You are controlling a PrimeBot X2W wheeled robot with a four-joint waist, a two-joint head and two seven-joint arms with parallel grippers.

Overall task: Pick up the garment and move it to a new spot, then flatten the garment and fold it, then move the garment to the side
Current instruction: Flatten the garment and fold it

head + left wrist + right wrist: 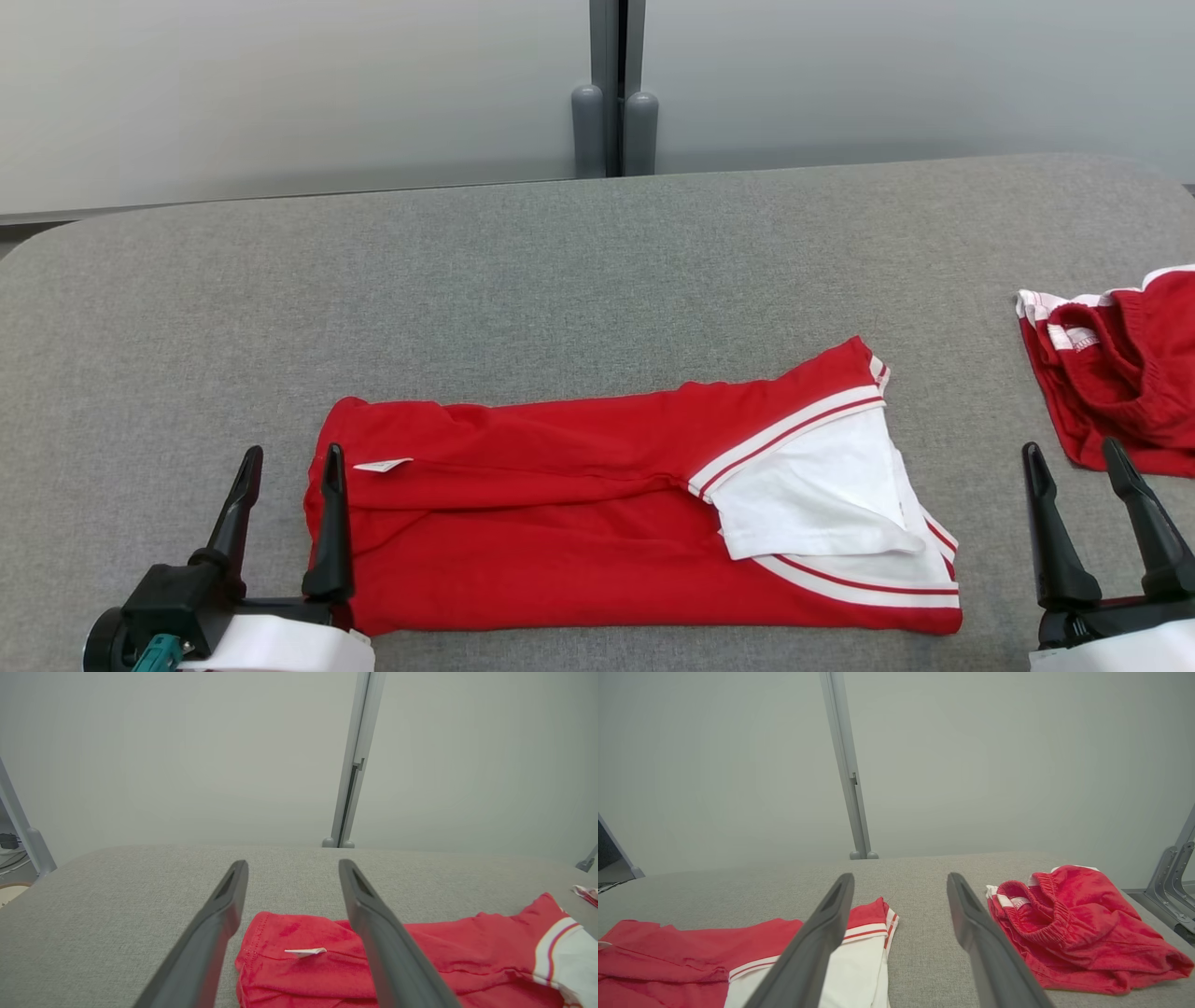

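Observation:
A red garment (579, 523) with white panels and striped trim lies folded into a flat rectangle on the grey padded table (467, 280), near the front edge. A small white tag (383, 464) sticks up at its left end. My left gripper (291, 467) stands open at the garment's left edge, its right finger over the cloth, nothing between the fingers. In the left wrist view the left gripper (292, 868) frames the garment (420, 956) and the tag (306, 952). My right gripper (1074, 459) is open, right of the garment (682, 956), holding nothing.
A second red garment (1120, 373) with an elastic waistband lies crumpled at the table's right edge, just beyond my right gripper; it also appears in the right wrist view (1083, 933). A grey post (616, 93) stands behind the table against a pale wall.

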